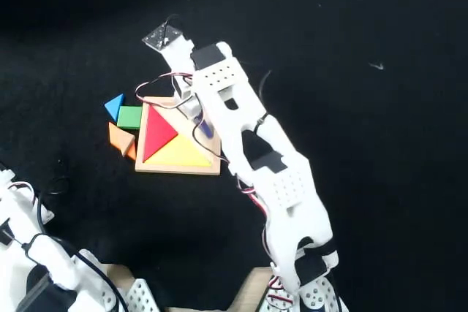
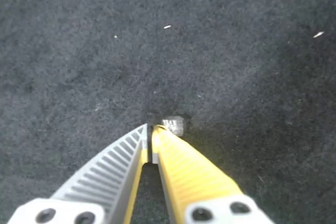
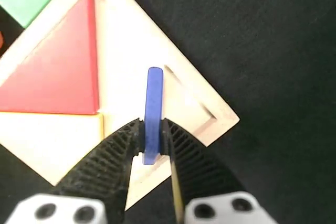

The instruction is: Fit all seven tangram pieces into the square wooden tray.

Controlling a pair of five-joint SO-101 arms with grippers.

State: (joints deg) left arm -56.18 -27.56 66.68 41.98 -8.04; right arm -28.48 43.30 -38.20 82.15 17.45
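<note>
The square wooden tray (image 1: 179, 169) lies left of centre on the black cloth. A red triangle (image 1: 157, 134) and a yellow triangle (image 1: 184, 153) lie inside it. My right gripper (image 3: 152, 127) hangs over the tray's bare corner (image 3: 126, 56), shut on a thin blue piece (image 3: 154, 103) held on edge; that blue piece (image 1: 207, 128) shows under the white arm. Beside the tray's left edge lie a blue triangle (image 1: 114, 105), a green square (image 1: 129, 116) and orange pieces (image 1: 121, 139). My left gripper (image 2: 150, 128) is shut on nothing, low over bare cloth.
The right arm (image 1: 278, 180) stretches from the front edge across the tray's right side. The left arm (image 1: 33, 250) rests at the front left corner with loose cables. A small pale speck (image 2: 174, 125) lies by the left fingertips. Open cloth spreads to the right.
</note>
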